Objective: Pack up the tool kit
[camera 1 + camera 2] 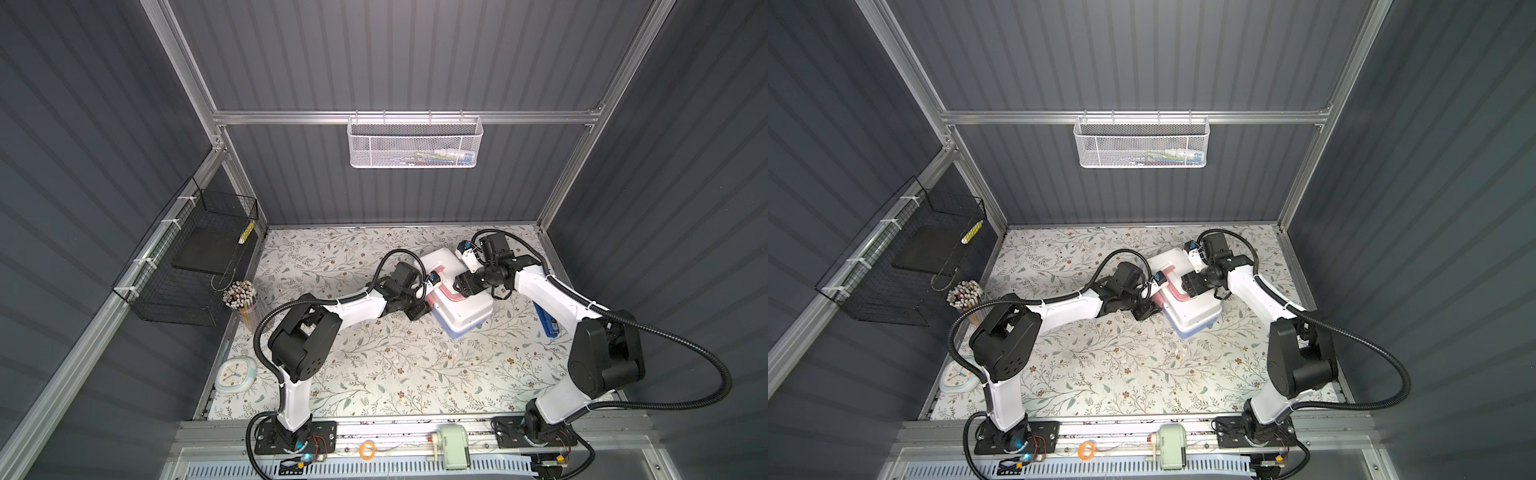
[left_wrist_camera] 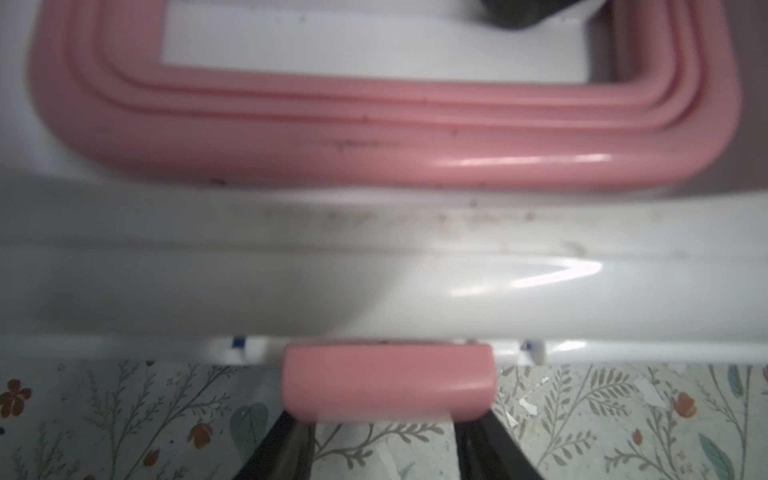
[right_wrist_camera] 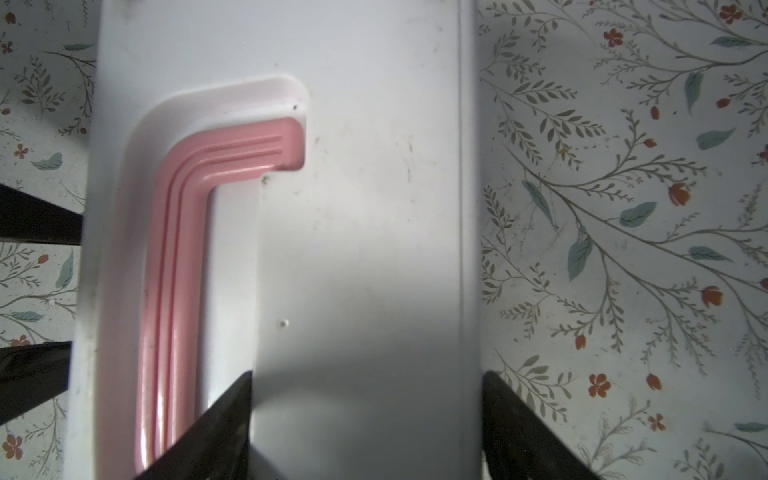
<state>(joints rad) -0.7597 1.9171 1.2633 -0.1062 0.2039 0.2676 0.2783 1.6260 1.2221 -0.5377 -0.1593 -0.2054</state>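
Floral table cover [image 1: 395, 374] lines the floor of a grey-panelled booth. The tool kit [image 1: 465, 311] lies on it toward the back, turned at an angle between the two arms.

The left gripper [image 2: 384, 432] has its jaws apart, with cloth showing between them. Its tips run under the pink latch [image 2: 388, 380] at the front edge of the white lid [image 2: 374, 270]; I cannot tell whether they touch the latch.

The right gripper [image 3: 368, 374] is spread wide and closed across the back strip of the lid. One finger sits in the recess beside the folded pink handle [image 3: 174, 249], and its partner is over the lid's outer edge.

Both top views show the light blue base [image 1: 459, 332] under the lid, which neither wrist view gives clearly. A blue object [image 1: 547, 322] lies by the right arm in a top view; any print on it is too small to read.

A white mesh basket [image 1: 415, 143] hangs on the back rail and a black wire basket [image 1: 187, 270] on the left wall, both well apart from the kit.
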